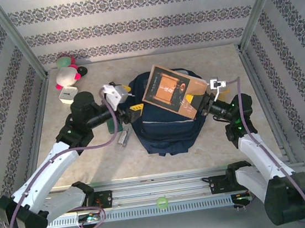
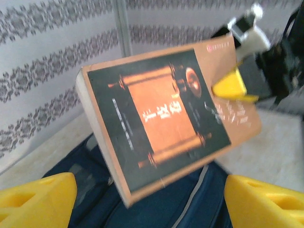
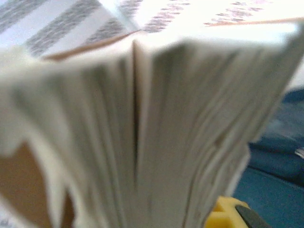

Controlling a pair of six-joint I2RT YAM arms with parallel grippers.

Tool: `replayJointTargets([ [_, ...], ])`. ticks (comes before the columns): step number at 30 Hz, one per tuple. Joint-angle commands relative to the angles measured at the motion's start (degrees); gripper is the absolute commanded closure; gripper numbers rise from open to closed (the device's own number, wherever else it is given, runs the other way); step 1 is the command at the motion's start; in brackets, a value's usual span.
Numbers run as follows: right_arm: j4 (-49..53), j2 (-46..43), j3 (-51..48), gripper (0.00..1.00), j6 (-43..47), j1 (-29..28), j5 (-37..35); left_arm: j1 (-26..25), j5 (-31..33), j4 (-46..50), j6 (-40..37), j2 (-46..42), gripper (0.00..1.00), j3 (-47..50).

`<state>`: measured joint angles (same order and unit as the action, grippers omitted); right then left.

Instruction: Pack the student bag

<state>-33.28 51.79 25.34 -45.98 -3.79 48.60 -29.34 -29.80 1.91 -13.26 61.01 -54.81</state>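
Slipping is the danger: in the top view the right gripper [image 1: 199, 107] pinches a book [image 1: 171, 91] by its right edge only, tilted above the student bag [image 1: 163, 130] at frame centre, so it may twist out and miss the opening. The left wrist view shows the left gripper [image 2: 149, 202] spread wide, holding nothing, with the bag below. The right wrist view gives blurred page edges, perhaps fanning loose.

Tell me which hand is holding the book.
The right hand, shut on the book above the student bag; the left hand is open.
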Motion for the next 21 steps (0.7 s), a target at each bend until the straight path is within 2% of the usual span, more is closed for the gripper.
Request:
replayJointTargets([
  [1, 22.9, -5.2, 2.3, 1.0, 1.2, 0.6, -17.4, -4.3, 7.6, 11.0, -14.8, 4.9, 0.19, -1.3],
  [3, 31.6, -7.2, 3.3, 1.0, 2.6, 0.7, -22.8, -6.7, 9.1, 12.3, -19.0, 8.6, 0.17, -1.4],
  [6, 36.2, -10.1, 3.2, 1.0, 3.2, 0.7, -25.8, -8.8, 9.5, 11.0, -22.2, 14.5, 0.17, -1.5],
  [10, 37.9, -11.4, 3.2, 1.0, 0.3, 0.8, -25.6, -10.1, 9.0, 7.8, -25.6, 21.9, 0.17, -1.7],
  [14, 41.5, -10.3, 5.6, 1.0, -0.6, 0.9, -25.6, -10.8, 5.5, 6.6, -27.8, 29.1, 0.15, -4.1],
  [17, 42.4, -11.0, 6.0, 1.0, -1.4, 0.8, -28.5, -11.2, 3.2, 4.8, -28.0, 32.9, 0.15, -6.0],
  [21, 42.6, -12.4, 5.6, 1.0, -5.0, 0.9, -33.5, -13.3, 3.3, 8.5, -27.3, 37.8, 0.14, -10.9],
])
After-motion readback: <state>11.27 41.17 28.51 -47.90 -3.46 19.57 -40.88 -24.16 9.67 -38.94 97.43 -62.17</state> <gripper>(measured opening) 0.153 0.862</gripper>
